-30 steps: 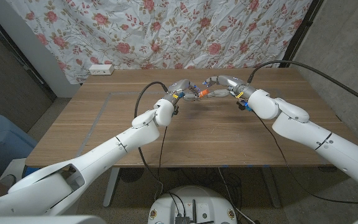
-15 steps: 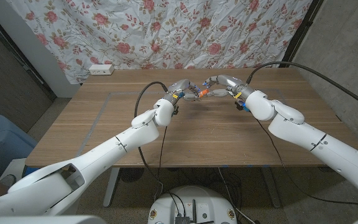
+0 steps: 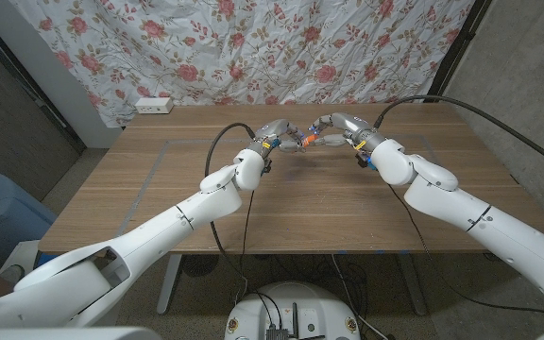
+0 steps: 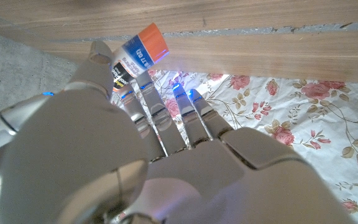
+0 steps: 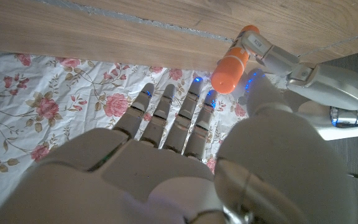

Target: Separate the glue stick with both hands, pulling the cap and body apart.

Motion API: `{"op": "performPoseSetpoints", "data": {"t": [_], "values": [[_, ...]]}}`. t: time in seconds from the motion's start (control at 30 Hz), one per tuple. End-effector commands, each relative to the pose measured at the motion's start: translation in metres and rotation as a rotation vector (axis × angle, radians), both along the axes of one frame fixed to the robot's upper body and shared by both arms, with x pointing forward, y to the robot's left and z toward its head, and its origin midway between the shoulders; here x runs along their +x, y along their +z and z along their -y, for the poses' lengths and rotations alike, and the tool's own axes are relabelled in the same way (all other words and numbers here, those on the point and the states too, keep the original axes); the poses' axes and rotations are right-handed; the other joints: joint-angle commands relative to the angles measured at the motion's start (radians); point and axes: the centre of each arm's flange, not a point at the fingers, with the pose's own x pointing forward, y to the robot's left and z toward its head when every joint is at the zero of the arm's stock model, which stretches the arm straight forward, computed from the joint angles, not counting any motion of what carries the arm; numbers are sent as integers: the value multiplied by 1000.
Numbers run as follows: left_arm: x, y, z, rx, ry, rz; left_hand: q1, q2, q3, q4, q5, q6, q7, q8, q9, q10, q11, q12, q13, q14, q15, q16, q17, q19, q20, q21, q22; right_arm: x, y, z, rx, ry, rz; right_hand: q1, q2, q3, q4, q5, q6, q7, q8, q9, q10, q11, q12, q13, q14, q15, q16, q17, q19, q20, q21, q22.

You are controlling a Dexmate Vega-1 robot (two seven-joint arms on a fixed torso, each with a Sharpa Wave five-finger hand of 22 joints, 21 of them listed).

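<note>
Reaching in from the near corners, your two arms cross the table [image 3: 159, 203] and meet above its far half, where your left hand [image 3: 274, 133] and right hand [image 3: 336, 127] face each other with the glue stick [image 3: 306, 141] between them, held up off the wood. In the left wrist view, your left hand [image 4: 135, 143] holds the stick's body [image 4: 138, 58], a white labelled tube with an orange end, pinched between the thumb and the first finger; the other fingers [image 4: 194, 118] reach out straight and slightly apart, touching nothing. In the right wrist view, your right hand [image 5: 185, 155] has the orange cap [image 5: 232, 70] at the tip of its thumb side, while the remaining fingers [image 5: 166, 118] stretch out side by side with small gaps. That same view shows your left hand's fingertips [image 5: 272, 56] on the stick's other end. From the head view the stick reads only as a small orange spot, so you cannot tell there whether cap and body are joined or apart. Farther off, a white power strip [image 3: 153, 105] sits at the table's far left edge, and a flowered cloth [image 3: 253, 47] hangs behind it all.
</note>
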Motion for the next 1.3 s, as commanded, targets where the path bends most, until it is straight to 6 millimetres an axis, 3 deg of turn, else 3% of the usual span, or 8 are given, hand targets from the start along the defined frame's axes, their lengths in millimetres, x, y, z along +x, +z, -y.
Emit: {"op": "performPoseSetpoints", "data": {"t": [0.03,0.43,0.73,1.1,1.3], "values": [[0,2,2,5,-7,6,27,57,1,5,5,55,25,6,8,68,-56,8,4,8,-145,2,6,-1,-3,-1,2,3,-4,-1,23,-9,22,24,5,-5,-2,0,27,-4,15,2,35,-10,6,2,23,-82,14,5,12,-4,0,4],[1,3,2,4,-15,9,28,57,-1,5,5,59,26,7,8,69,-56,7,4,8,-145,2,6,-1,-2,-1,2,5,-5,1,34,-24,31,62,14,-13,-4,-1,67,-11,34,4,74,-24,8,12,62,-111,42,12,24,-12,-1,4],[2,3,3,9,-15,5,28,58,-3,5,5,58,25,7,8,69,-56,7,4,8,-145,2,6,-1,-2,-1,2,8,-6,4,54,-25,41,67,19,-33,3,-2,128,-1,65,9,115,-36,16,26,87,-114,67,21,36,-13,-1,4],[2,2,3,5,-6,4,28,59,-4,4,5,58,25,7,9,70,-56,6,4,9,-145,2,6,-2,-2,-1,2,9,-6,4,68,-18,54,69,28,-55,8,-1,173,3,93,14,165,-46,27,42,118,-141,98,32,46,-21,-2,4],[2,1,3,3,-11,8,29,60,-5,4,6,62,25,8,9,71,-56,7,5,9,-145,1,5,-2,-2,-1,2,9,-7,5,77,-17,59,81,37,-66,7,-1,222,10,121,18,209,-49,37,55,138,-154,120,37,53,-24,-2,4]]}}
